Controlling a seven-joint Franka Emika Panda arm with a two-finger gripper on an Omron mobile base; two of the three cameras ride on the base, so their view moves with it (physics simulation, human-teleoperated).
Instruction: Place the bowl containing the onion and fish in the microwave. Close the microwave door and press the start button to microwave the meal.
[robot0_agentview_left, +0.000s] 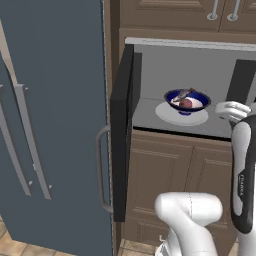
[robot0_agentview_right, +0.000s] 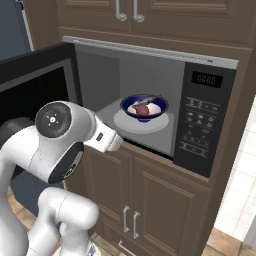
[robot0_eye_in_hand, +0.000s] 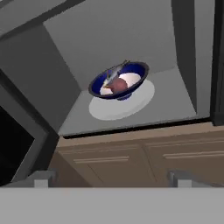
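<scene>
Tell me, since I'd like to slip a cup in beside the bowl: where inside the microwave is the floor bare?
Bare grey floor lies left of the turntable, toward the hinge-side wall, and in a strip along the front edge of the microwave. A wider strip runs right, by the control-panel side. The centre is crowded: the bowl sits on the turntable. The doorway is unblocked, microwave door swung wide.

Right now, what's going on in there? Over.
Gripper open, empty, outside the oven. Dark blue bowl with onion and fish on white turntable. Black microwave door open, nothing blocking.
</scene>
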